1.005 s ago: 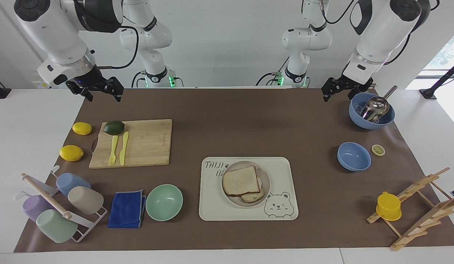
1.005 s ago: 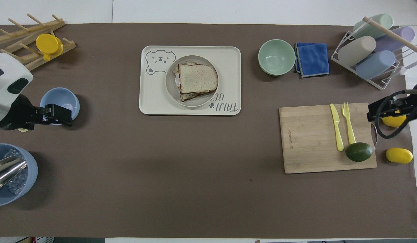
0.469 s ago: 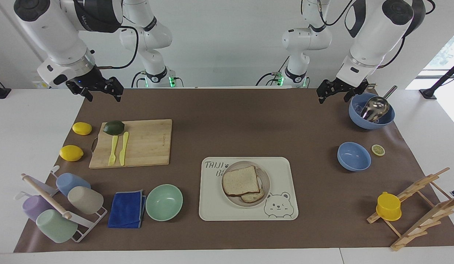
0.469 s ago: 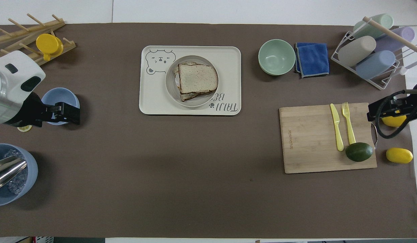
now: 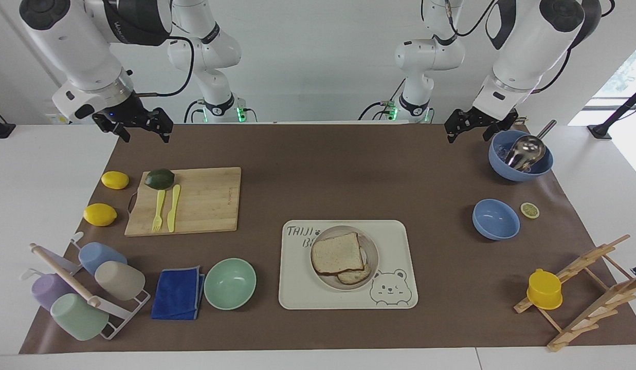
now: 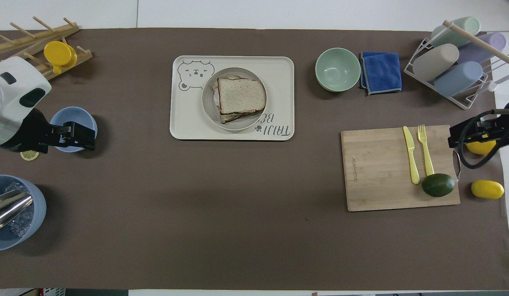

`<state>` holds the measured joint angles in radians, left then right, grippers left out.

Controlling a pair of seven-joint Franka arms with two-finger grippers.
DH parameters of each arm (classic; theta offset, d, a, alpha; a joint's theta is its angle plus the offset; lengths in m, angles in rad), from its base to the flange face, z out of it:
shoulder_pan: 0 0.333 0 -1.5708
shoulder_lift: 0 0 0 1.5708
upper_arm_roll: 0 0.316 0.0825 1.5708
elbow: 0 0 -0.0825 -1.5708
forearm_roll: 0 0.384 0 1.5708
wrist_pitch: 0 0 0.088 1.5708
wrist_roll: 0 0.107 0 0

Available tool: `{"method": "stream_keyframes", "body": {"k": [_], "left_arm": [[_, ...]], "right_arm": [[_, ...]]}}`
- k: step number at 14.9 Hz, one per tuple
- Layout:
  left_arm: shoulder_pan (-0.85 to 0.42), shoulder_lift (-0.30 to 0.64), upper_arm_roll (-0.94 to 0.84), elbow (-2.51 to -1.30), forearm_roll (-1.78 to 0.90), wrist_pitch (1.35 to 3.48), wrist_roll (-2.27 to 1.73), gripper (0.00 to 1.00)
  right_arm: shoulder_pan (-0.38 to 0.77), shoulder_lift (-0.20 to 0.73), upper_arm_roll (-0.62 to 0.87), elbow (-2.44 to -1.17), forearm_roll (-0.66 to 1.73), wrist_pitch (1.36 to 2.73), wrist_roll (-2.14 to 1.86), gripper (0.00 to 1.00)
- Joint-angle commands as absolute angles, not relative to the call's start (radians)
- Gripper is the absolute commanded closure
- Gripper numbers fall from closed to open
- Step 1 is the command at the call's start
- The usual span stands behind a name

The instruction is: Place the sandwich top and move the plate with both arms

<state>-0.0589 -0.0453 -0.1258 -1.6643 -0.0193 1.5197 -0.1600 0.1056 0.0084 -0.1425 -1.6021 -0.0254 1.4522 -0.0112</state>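
Observation:
The sandwich top (image 5: 338, 253) (image 6: 241, 95), a plain light brown slice, lies on a lower slice (image 5: 355, 276) on the round beige-grey plate (image 5: 371, 249) (image 6: 208, 100). The plate stands on the cream bear tray (image 5: 400, 267) (image 6: 188, 119). My left gripper (image 5: 468, 137) (image 6: 93, 139) hangs open and empty above the mat, near the small blue bowl at the left arm's end. My right gripper (image 5: 146, 137) (image 6: 451, 139) hangs open and empty above the mat's edge at the right arm's end, over the end of the cutting board. Both are well away from the plate.
A big blue bowl (image 5: 521, 154) holds a metal scoop; a small blue bowl (image 5: 495, 219) and a lemon slice (image 5: 529, 210) lie nearby. The cutting board (image 5: 204, 200) carries an avocado, fork and knife. A mint bowl (image 5: 230, 283), blue cloth, cup rack and wooden rack stand farthest from the robots.
My left gripper has shifted slightly toward the table's middle and a little upward. The right arm, the sandwich and the plate have not moved.

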Motion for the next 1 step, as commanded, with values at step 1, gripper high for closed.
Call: {"method": "stream_keyframes", "body": {"k": [1], "left_arm": [[-0.058,-0.046,-0.124,-1.643,-0.009,1.494,-0.144,0.00]], "right_arm": [[0.097,0.000,-0.140,-1.601,-0.020,1.447,-0.021,0.00]]}}
